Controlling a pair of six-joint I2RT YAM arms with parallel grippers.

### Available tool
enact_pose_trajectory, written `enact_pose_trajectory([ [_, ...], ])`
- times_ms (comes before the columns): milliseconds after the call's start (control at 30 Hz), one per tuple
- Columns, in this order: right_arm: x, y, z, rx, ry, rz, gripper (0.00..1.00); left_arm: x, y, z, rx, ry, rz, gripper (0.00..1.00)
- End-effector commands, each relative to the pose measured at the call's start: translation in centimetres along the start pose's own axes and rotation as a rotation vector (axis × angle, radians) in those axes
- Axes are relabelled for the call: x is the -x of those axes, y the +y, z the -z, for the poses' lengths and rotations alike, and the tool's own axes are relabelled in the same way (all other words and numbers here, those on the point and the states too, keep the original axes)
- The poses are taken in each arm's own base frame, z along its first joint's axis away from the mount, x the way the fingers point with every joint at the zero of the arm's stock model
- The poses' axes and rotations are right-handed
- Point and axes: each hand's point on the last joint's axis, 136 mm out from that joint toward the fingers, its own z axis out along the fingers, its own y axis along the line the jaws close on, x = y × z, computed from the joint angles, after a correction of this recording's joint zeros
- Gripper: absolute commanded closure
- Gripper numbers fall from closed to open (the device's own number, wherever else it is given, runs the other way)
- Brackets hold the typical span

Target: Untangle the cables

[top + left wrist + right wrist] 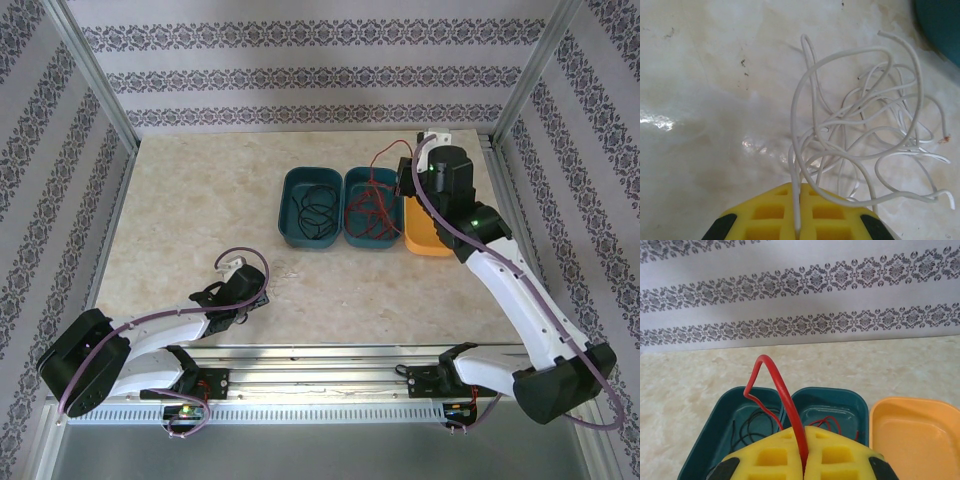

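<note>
A: Bright enough?
B: Yes, soft and even, shadows faint.
A: Any glare?
B: White sheen patches on the bench [657,121] in the left wrist view, where the white cable [866,131] throws pale, blurry shadows; the top view is sharp

The left of the bench [200,220] lies open up to the back wall [300,80]. From the centre rightwards, the left teal tray [284,205], right teal tray [370,244] and orange tray [428,236] stand in a touching row. The right arm [500,270] reaches over them, and a red cable [785,390] is strung up from the right teal tray. A white cable tangle [795,190] sprawls just ahead of the left arm [160,325].
</note>
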Motion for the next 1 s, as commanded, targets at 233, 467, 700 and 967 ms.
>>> enact_pose_trajectory([
  [233,-2.4,-1.1,-3.0,0.004,0.065,-0.035,1.0,0.6,0.1,0.2,-0.006,-0.019,0.023,1.0],
  [467,-4.6,-0.5,-4.0,0.042,0.153,-0.054,1.0,0.7,0.2,0.3,-0.005,-0.022,0.024,1.0],
  [700,-6.4,0.8,-4.9,0.108,0.223,-0.129,1.0,0.8,0.2,0.2,-0.005,-0.022,0.026,1.0],
  [967,-8.6,1.3,-5.9,0.12,0.313,-0.198,1.0,0.7,0.1,0.2,-0.011,-0.018,0.026,1.0],
])
